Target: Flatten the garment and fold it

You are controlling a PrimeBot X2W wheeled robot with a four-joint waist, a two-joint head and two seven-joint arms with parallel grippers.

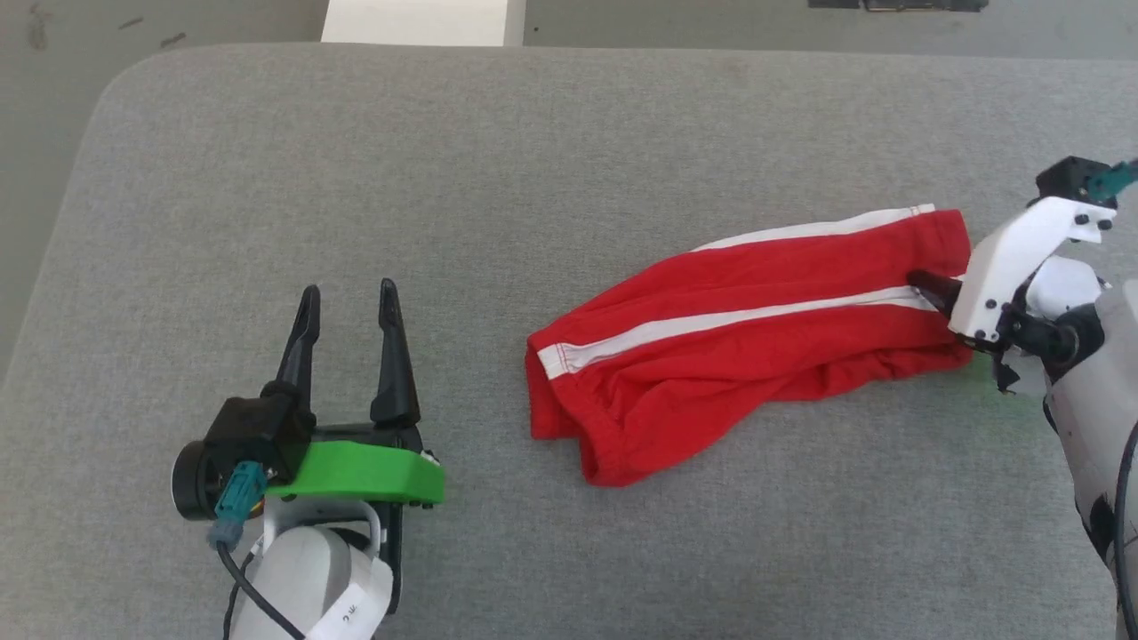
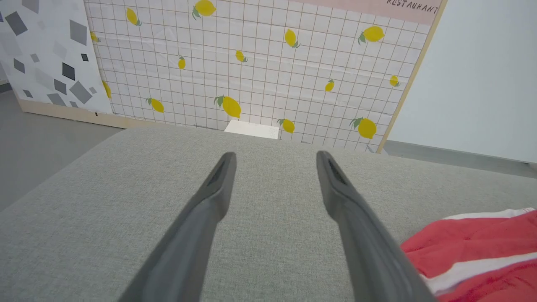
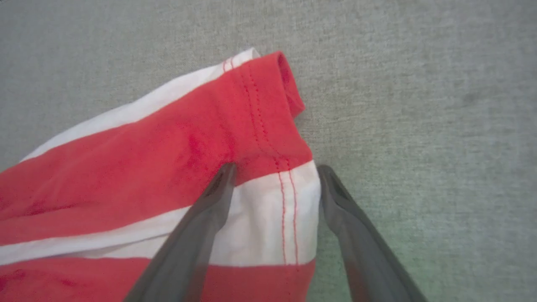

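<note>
The garment [image 1: 738,347], bright red shorts with white side stripes, lies crumpled on the grey padded surface [image 1: 444,178], right of centre. My right gripper [image 1: 938,298] is open at the garment's right end. In the right wrist view this gripper [image 3: 277,170] straddles the stitched hem of the garment [image 3: 147,167]: one finger [image 3: 209,209] rests over the red and white fabric, the other on the grey surface just beside the edge. My left gripper [image 1: 348,292] stands open at the lower left, well clear of the shorts. In the left wrist view the left gripper [image 2: 275,157] holds nothing, and the garment [image 2: 474,251] shows at the lower right.
The grey surface has a rounded far-left corner [image 1: 133,71] with floor beyond. A white box [image 1: 418,22] stands past the far edge. A lemon-patterned wall panel [image 2: 251,63] rises behind it. Bare surface lies between the left gripper and the shorts.
</note>
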